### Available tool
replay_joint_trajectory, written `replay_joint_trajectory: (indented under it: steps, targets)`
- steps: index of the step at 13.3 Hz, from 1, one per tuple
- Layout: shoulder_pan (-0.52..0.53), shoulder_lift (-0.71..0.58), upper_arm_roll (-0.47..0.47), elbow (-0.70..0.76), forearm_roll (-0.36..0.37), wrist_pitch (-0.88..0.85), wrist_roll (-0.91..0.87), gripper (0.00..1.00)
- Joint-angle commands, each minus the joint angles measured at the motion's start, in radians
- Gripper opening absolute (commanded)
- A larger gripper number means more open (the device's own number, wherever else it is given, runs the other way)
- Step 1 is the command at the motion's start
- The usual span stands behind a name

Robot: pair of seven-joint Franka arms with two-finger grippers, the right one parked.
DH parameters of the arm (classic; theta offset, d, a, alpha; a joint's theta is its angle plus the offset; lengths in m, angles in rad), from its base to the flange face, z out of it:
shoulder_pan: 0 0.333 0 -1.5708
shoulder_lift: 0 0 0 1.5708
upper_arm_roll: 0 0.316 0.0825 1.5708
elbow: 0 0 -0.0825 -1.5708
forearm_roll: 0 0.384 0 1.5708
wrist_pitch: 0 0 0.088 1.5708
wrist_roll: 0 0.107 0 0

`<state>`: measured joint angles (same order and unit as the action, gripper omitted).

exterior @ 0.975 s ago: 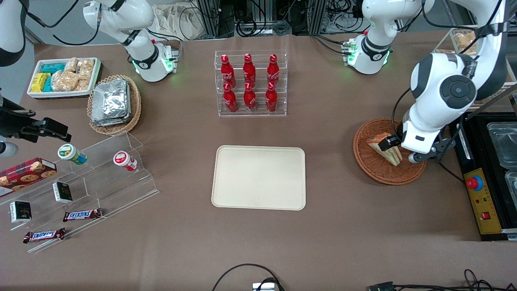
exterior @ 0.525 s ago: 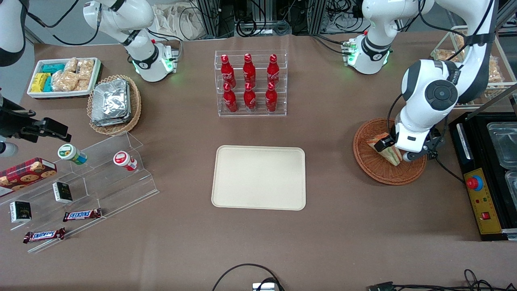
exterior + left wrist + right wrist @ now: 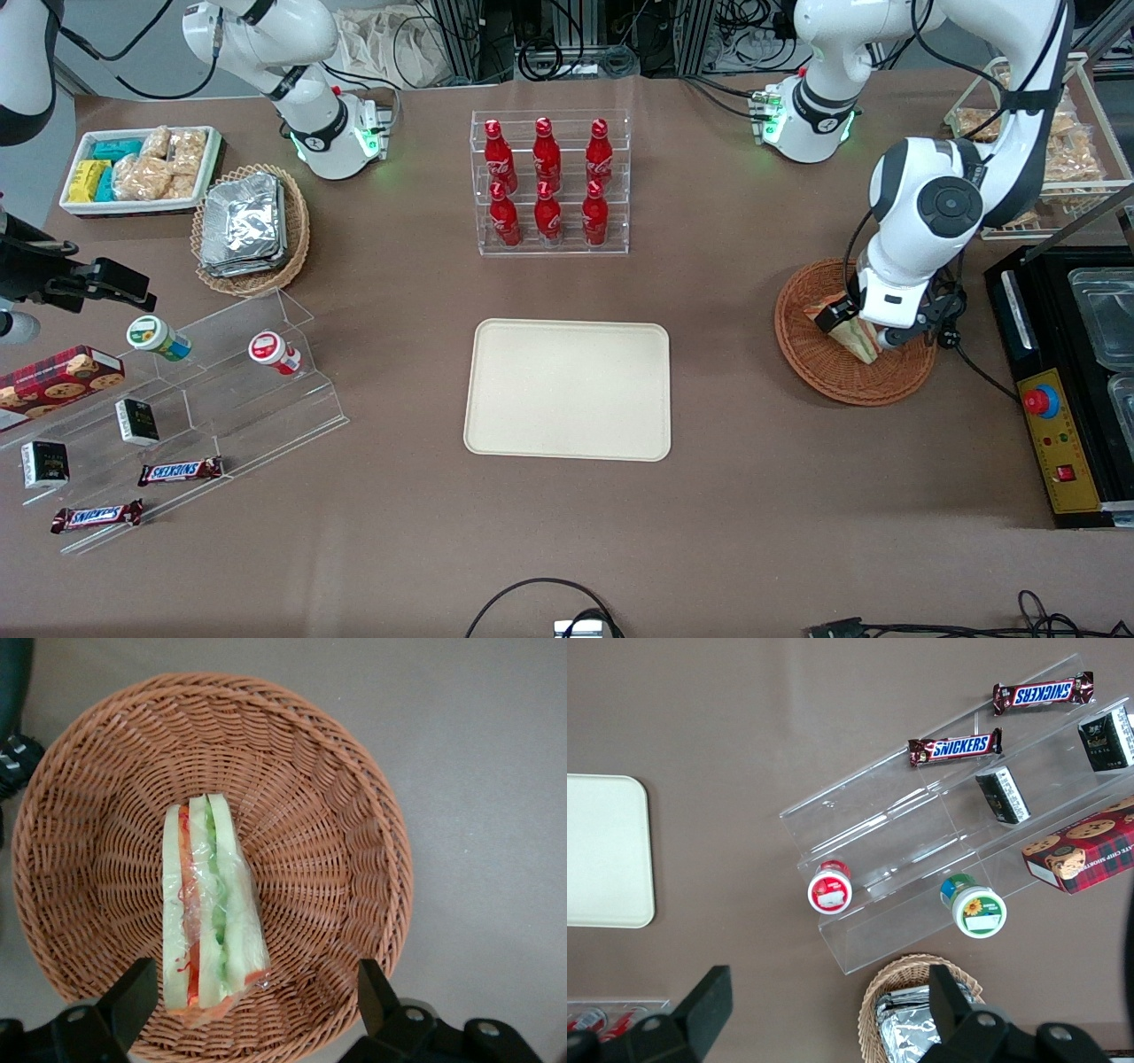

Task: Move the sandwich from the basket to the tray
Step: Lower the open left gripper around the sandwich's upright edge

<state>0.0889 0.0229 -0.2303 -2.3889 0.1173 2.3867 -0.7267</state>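
Gripper [image 3: 252,1005]: hovered above the basket, fingers [image 3: 131,1001] spread wide, gripping nothing.
Sandwich [image 3: 211,912]: lay wrapped in clear film on the basket floor, directly beneath the gripper, between the two fingers, untouched.
Basket [image 3: 828,377]: stood toward the working arm's end of the table.
Tray [image 3: 568,389]: lay well apart from the basket, nearer the front camera than the bottle rack [image 3: 549,183].

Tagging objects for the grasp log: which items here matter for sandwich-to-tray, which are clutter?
In play:
- sandwich, in the basket
- tray, nothing on it
- gripper, jaws open above the sandwich

Clutter:
- red bottles
- Snickers bars
- foil packs
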Motion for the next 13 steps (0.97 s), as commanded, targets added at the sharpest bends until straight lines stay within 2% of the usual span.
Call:
replay_joint_trajectory:
  steps: [1, 13]
  targets:
    - [0.025, -0.026, -0.001, -0.055, 0.019, 0.057, -0.028, 1.0]
    - [0.055, 0.014, 0.0, -0.157, 0.025, 0.239, -0.071, 1.0]
